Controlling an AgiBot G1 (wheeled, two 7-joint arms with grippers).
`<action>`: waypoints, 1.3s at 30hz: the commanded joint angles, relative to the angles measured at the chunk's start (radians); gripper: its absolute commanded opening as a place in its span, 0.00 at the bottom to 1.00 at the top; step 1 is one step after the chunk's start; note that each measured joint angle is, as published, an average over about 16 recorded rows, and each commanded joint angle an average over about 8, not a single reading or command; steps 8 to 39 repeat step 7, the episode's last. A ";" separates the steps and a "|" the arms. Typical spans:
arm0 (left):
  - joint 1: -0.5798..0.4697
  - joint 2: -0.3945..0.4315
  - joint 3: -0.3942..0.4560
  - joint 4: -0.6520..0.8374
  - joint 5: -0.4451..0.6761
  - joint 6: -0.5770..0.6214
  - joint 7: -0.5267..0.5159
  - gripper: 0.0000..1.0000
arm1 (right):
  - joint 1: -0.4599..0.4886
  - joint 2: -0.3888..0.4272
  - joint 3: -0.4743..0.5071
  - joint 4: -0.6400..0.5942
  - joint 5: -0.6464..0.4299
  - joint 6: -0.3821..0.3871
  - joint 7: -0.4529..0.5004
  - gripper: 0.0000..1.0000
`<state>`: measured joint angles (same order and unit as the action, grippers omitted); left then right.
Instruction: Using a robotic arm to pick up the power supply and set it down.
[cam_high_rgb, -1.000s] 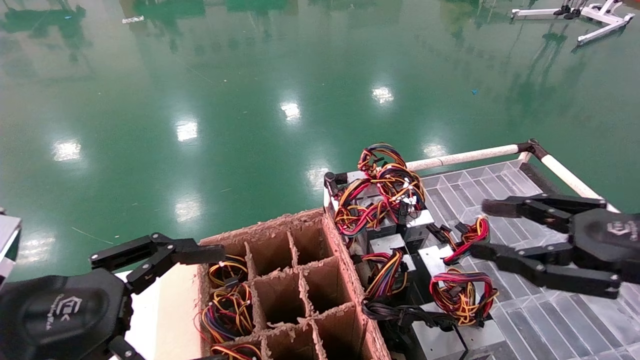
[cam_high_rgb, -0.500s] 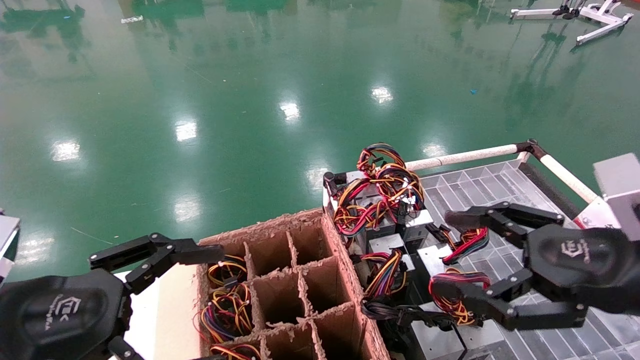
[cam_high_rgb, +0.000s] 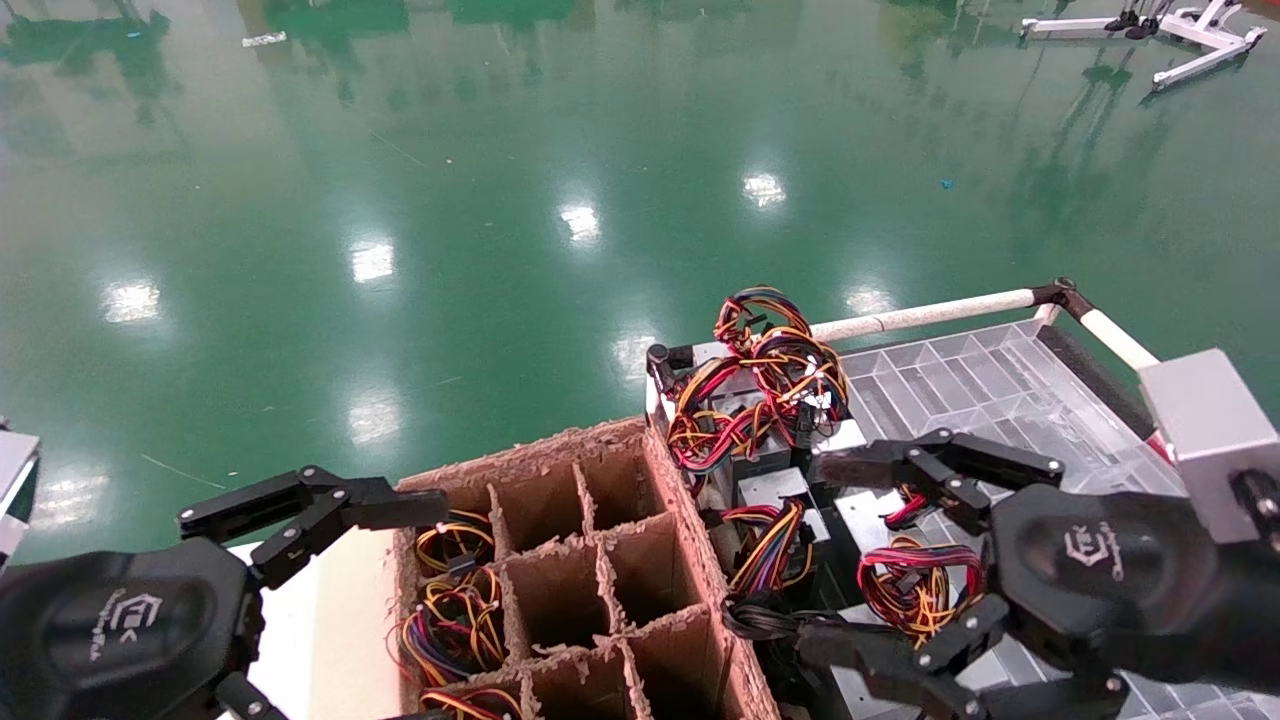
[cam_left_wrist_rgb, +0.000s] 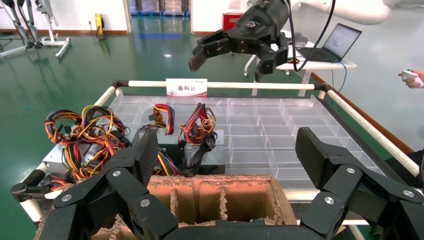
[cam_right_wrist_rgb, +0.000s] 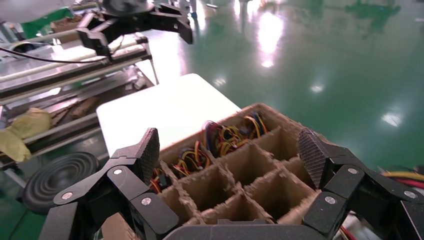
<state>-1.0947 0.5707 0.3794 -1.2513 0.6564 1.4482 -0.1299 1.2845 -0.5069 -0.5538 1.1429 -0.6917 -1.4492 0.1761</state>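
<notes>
Above grey boxy power supply (cam_high_rgb: 880, 530), right gripper (cam_high_rgb: 835, 555) splayed

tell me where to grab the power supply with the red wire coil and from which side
Judging by its pose, grip the power supply's grey metal box across its flat sides, coming down from above: the red wire coil is loose and would slip. The right gripper hangs open over it.
</notes>
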 joint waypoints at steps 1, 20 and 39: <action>0.000 0.000 0.000 0.000 0.000 0.000 0.000 1.00 | -0.020 -0.010 0.026 0.013 -0.004 -0.004 0.001 1.00; 0.000 0.000 0.000 0.000 0.000 0.000 0.000 1.00 | -0.065 -0.032 0.084 0.043 -0.012 -0.014 0.004 1.00; 0.000 0.000 0.000 0.000 0.000 0.000 0.000 1.00 | -0.065 -0.032 0.084 0.043 -0.012 -0.014 0.004 1.00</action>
